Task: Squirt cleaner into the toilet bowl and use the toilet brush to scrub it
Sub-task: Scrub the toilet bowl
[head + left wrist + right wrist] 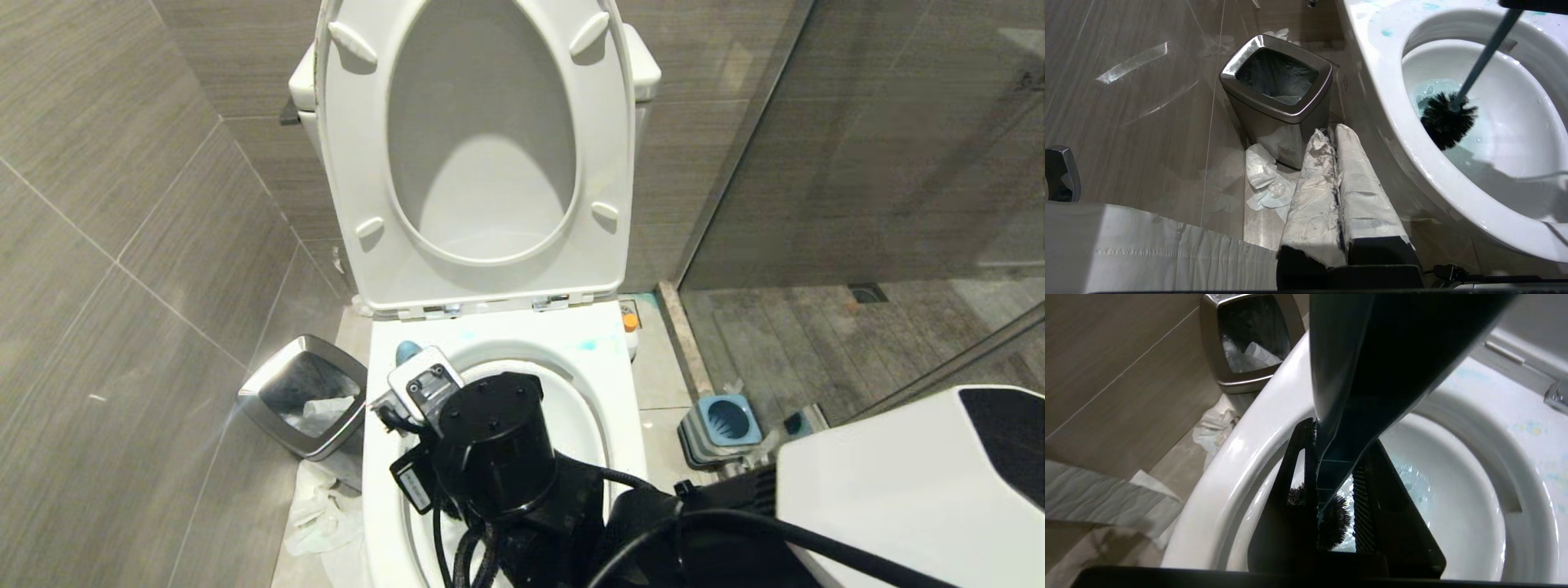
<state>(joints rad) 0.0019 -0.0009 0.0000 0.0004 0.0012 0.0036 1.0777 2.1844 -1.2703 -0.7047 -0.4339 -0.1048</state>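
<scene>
right claw (1337, 486) gripping brush (1447, 118) handle | brush head sitting in bowl (600, 425) water at 9 o'clock | left claw (1337, 143) closed, parked by bin (1278, 98) | cleaner (629, 327) standing at bowl's 2 o'clock

Bright overhead light glares off glossy ceramic.

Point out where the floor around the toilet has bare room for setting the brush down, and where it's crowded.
Bare tile lies right of the toilet bowl, between it and the brush holder, with the cleaner at its far end. The left is crowded: the bin and crumpled paper fill it. The right gripper holds the toilet brush in the bowl.
</scene>
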